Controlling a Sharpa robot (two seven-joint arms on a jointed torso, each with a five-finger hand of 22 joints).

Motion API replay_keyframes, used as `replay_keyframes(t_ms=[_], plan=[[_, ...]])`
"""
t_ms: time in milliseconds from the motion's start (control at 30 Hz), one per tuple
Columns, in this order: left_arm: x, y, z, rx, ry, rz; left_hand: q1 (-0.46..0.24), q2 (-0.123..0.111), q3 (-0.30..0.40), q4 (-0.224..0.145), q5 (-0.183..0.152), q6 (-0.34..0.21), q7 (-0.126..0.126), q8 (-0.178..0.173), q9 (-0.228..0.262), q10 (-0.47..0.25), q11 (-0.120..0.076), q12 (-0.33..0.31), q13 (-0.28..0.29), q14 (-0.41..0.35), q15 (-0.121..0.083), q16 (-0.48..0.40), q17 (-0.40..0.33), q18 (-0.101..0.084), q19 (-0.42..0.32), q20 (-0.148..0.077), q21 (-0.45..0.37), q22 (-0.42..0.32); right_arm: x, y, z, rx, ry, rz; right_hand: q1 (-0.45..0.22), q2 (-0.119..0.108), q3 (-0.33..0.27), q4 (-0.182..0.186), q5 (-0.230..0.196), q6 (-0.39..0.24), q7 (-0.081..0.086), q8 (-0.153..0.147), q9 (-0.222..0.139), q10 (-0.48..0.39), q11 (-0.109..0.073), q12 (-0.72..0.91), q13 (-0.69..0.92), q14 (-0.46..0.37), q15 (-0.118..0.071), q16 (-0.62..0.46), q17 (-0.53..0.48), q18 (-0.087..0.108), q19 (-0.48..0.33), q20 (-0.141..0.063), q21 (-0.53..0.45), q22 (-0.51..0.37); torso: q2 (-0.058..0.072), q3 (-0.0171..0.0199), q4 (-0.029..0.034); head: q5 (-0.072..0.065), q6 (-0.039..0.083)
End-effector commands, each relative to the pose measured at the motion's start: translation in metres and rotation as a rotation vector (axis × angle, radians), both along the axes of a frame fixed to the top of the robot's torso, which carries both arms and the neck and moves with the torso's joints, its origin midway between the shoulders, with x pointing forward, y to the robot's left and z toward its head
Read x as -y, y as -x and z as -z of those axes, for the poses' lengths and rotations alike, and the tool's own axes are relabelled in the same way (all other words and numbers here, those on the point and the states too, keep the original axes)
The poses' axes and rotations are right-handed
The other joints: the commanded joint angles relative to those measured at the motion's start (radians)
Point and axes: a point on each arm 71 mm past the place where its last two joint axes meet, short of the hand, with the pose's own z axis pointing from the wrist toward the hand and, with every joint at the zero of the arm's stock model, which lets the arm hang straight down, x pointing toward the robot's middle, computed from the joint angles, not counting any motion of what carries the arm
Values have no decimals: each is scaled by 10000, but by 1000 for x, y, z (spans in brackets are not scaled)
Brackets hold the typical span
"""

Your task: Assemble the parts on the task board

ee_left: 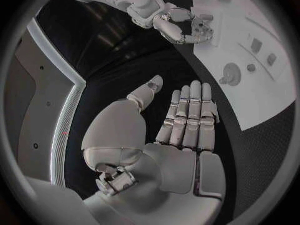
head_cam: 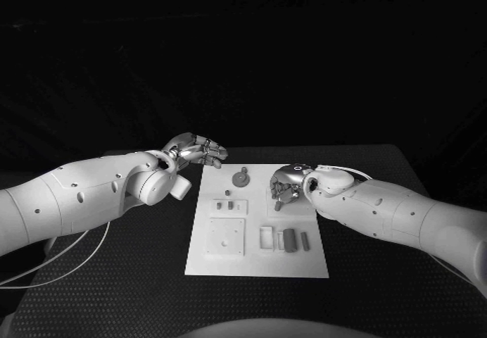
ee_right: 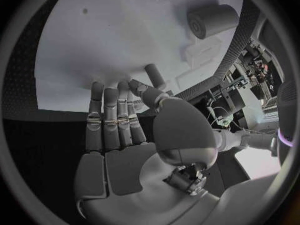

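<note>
The white task board (head_cam: 254, 264) lies in the middle of the table. On it are a round grey part (head_cam: 241, 177), two small pegs (head_cam: 229, 205), a square plate (head_cam: 225, 234) and dark bars (head_cam: 291, 239). My left hand (head_cam: 195, 151) hovers off the board's far left corner, its fingers (ee_left: 187, 115) slightly bent and close together, holding nothing. My right hand (head_cam: 287, 184) hangs over the board's far right part with its fingers (ee_right: 109, 115) stretched out. A small grey peg (ee_right: 155, 75) sits just past its thumb tip; I cannot tell if they touch. A thick grey cylinder (ee_right: 212, 20) lies farther off.
The black table (head_cam: 122, 282) surrounds the board on all sides. A white cable (head_cam: 71, 257) loops under my left arm. In the left wrist view, the right hand (ee_left: 181, 25) is over the board (ee_left: 262, 95), close to the round part (ee_left: 232, 75).
</note>
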Motion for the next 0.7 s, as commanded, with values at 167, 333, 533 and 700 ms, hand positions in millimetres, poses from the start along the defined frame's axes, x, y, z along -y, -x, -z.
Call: replay_keyframes(t_ms=[167,333,533,700], plan=[[3,0,-1,-9,110,128,-48,-9,-44,10,-24,-34,42,57,-15,13,67,24,-21,39,32,-55,28,92,49,40,37,-26,11,0,12,-447,778,91,51,0,22,-145,16,48,-27,-94,-6,-67,-29,104,199,-90,-44,297,-92,55,-93,-35,223,262,-9,8,-8,11,-26],[2,0,-2,-18,106,125,-49,-12,-47,11,-24,-47,47,51,-20,12,67,24,-26,41,32,-64,41,92,51,40,37,-39,14,-1,11,-191,827,211,62,-129,11,-234,13,54,-23,-101,0,-104,-23,97,265,-123,-43,391,-156,55,-115,-32,297,258,-5,9,-19,-3,-36],[2,0,-2,-19,102,115,-45,-13,-46,9,-24,-59,52,46,-24,10,68,23,-31,42,32,-74,54,93,52,39,37,-51,21,-3,10,186,1084,363,39,-270,-32,-233,12,254,-97,-16,80,-70,-87,289,561,-113,-115,923,-221,55,-25,-92,628,263,-9,12,-15,-32,-41],[1,1,-2,-22,93,94,-41,-11,-44,8,-24,-64,54,45,-26,10,68,23,-34,43,31,-80,62,93,54,39,38,-58,28,-5,11,243,1395,455,57,-372,-122,-147,14,549,-233,100,239,-41,-228,905,1156,-147,-280,2074,-143,55,157,-266,1365,267,-8,13,-17,-42,-48]])
